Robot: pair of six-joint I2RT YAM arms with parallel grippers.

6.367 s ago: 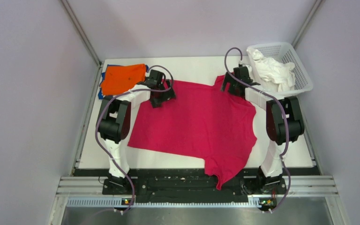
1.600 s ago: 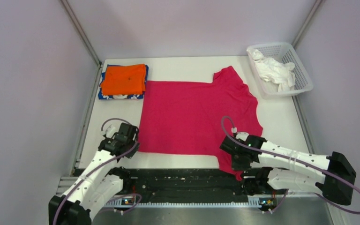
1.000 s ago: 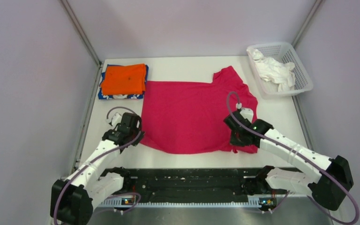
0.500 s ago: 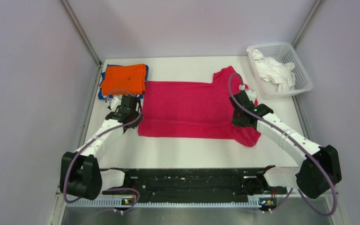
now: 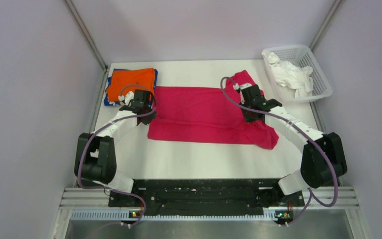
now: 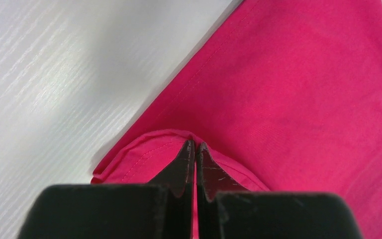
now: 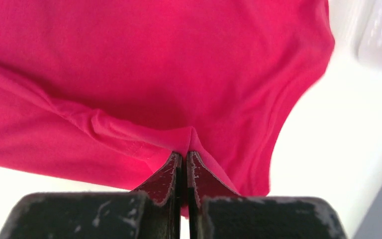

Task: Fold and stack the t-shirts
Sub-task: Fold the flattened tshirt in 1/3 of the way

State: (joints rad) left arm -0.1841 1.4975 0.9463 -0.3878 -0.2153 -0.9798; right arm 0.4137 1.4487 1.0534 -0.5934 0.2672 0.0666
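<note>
On the white counter (image 5: 204, 159), the magenta-red t-shirt (image 5: 204, 117) now lies partly folded beside the orange t-shirt (image 5: 129, 82). Both pairs of jaws, clenched on its hem, have carried it part of the way to the far edge.

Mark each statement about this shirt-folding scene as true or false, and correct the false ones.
1. The left tool and the right tool are each shut on the magenta-red t-shirt. True.
2. The white basket stands at the far right corner of the table. True.
3. The orange t-shirt lies in the white basket. False: the orange t-shirt lies folded at the table's far left corner, and the basket holds white cloth.
4. The magenta-red t-shirt lies spread in a single layer. False: the edge pinched by both tools is doubled over the rest of the shirt.
</note>
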